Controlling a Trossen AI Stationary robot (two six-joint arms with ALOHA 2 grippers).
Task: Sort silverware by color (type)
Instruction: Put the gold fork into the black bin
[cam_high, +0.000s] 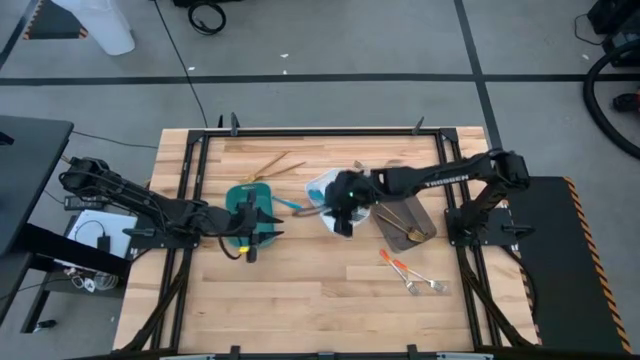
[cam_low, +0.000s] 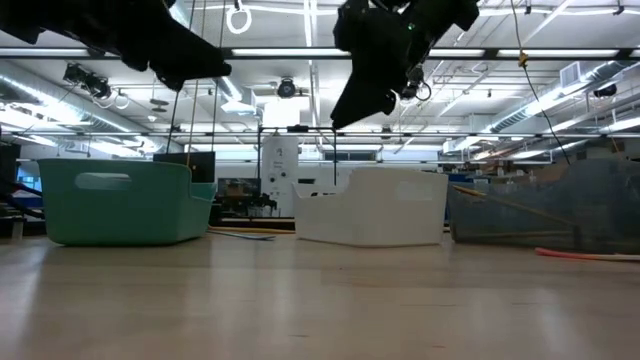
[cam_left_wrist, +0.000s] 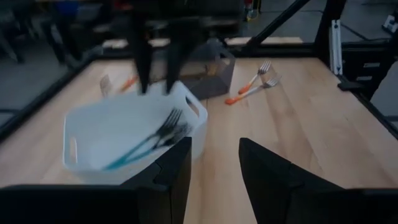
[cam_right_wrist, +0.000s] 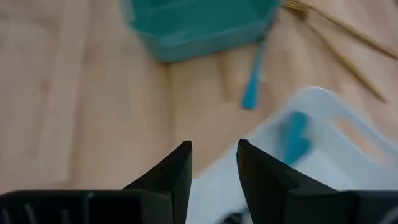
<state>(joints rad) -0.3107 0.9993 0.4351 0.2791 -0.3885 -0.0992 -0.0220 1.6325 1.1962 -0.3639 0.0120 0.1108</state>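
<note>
Wood table (cam_high: 300, 290) w/ three trays across the middle: teal tray (cam_high: 243, 200), white tray (cam_high: 330, 188), grey-brown tray (cam_high: 405, 222). Left gripper (cam_high: 262, 234) hangs above the teal tray, jaws open w/ nothing between. Right gripper (cam_high: 343, 222) is above the white tray's near edge, fingers apart, empty. Blue-handled forks (cam_left_wrist: 146, 146) lie inside the white tray, one blue piece (cam_right_wrist: 254, 84) on the table btwn teal & white trays. Two orange-handled forks (cam_high: 412, 275) sit on bare wood near the grey-brown tray, gold pieces (cam_high: 275, 165) behind the teal one.

Overhead cam looks straight down, low cam level; both show white tray (cam_high: 322, 187).
</note>
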